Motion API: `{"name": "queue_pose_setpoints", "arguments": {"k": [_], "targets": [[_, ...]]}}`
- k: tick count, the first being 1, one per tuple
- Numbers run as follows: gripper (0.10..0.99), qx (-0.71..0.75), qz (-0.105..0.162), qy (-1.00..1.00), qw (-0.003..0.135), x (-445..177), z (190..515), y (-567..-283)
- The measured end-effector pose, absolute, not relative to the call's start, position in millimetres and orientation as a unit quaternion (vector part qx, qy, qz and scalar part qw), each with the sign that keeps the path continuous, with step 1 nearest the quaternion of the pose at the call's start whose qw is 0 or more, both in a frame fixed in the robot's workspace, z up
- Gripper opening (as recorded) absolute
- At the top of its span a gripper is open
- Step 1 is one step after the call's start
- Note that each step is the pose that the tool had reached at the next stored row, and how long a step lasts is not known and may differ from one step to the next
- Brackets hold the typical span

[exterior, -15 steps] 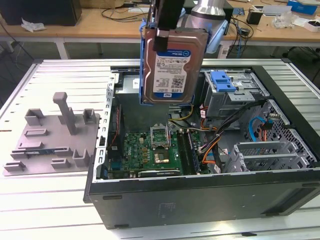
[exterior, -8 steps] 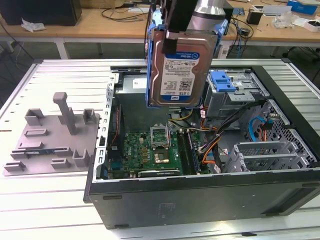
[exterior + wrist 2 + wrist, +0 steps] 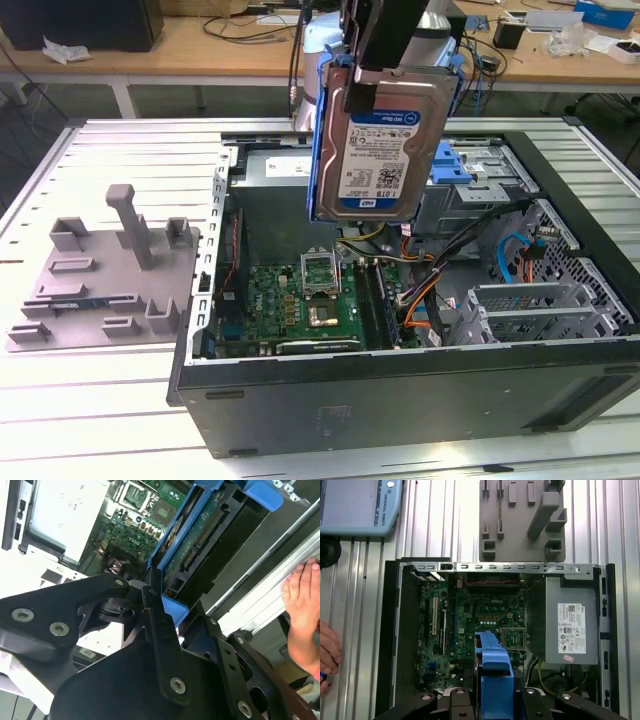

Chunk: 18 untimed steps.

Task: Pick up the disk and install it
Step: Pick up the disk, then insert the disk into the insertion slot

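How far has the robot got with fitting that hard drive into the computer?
The pick-up looks done: the claw is shut on the disk and holds it upright in the air over the open computer case. In hand is carrying it: the disk hangs above the motherboard. The installing is left, since the disk sits in no bay of the case yet.

White-and-blue printed label (image 3: pixel 375 160) on the disk (image 3: pixel 388 128), white printed sticker (image 3: pixel 571 634) on the grey box (image 3: pixel 570 590)
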<state>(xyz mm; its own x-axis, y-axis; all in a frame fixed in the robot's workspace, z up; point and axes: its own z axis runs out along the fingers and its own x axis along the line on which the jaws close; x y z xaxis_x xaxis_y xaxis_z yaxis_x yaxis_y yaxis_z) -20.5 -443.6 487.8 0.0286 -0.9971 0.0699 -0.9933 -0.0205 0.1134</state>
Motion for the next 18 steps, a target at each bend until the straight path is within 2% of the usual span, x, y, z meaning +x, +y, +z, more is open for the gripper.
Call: {"name": "queue_pose_setpoints", "arguments": {"k": [18], "targets": [[0.369, 0.714, -0.013, -0.697, 0.067, -20.5, 487.8, -443.7]]}}
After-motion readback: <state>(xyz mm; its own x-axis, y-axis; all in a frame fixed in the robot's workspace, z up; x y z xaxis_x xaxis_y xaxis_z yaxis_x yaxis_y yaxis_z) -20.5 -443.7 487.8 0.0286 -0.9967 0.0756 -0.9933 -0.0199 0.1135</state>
